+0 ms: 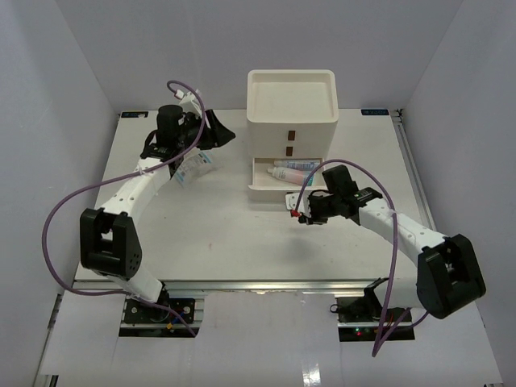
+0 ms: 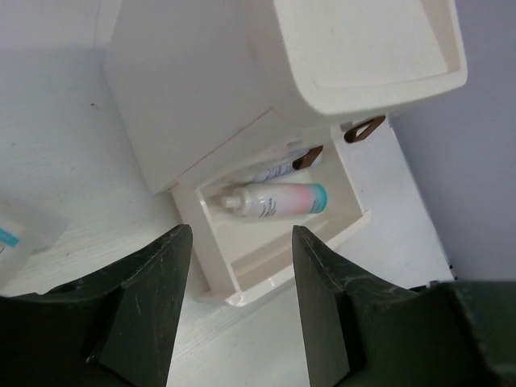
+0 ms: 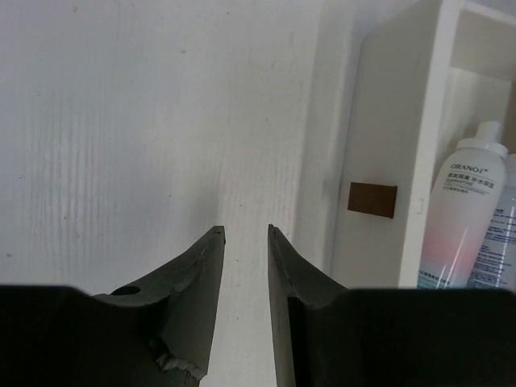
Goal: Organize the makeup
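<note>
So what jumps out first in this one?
The white drawer box stands at the back centre, its bottom drawer pulled open with a pink-and-blue tube lying inside. The right end effector hovers just in front of that drawer with nothing between its fingers, and a clear packet shows beside the left end effector at the back left.

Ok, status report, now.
Left tool open, empty. Right tool barely open, empty. Tubes in open drawer; packet loose on table. Nothing blocking.

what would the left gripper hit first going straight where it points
Probably the near rim of the open white plastic bottom drawer, between the fingers of the left gripper, ahead of the white-and-pink tube inside; depth is unclear.
</note>
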